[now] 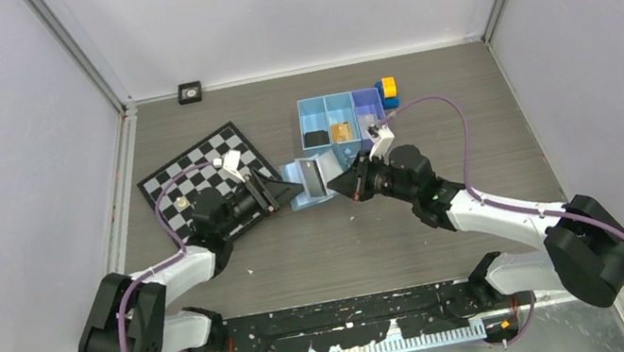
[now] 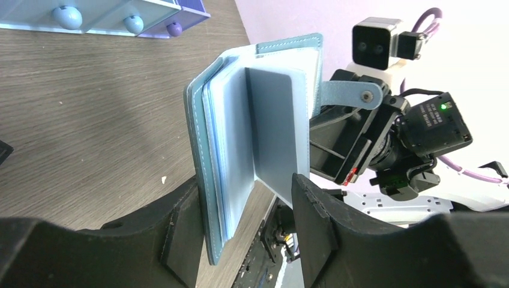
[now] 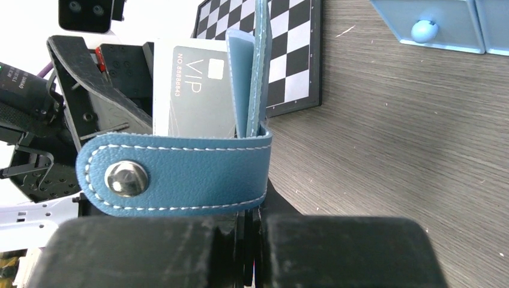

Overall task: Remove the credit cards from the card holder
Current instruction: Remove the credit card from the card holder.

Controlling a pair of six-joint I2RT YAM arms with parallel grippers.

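Between the two wrists, over the middle of the table (image 1: 470,111), the card holder (image 2: 231,138) stands upright and fanned open. The right gripper (image 3: 255,240) is pinched tight on the lower edge of one cover, with the snap strap (image 3: 174,177) lying across its front. The left gripper (image 2: 243,198) has its fingers apart, straddling the other cover and a grey card (image 3: 201,96) marked VIP that juts from a pocket (whether a second card sits behind it I cannot tell). The card looks thin, stiff and slick, and the holder soft and floppy. The best hold is probably flat across the card's exposed faces near its free end, pulling straight along the pocket.
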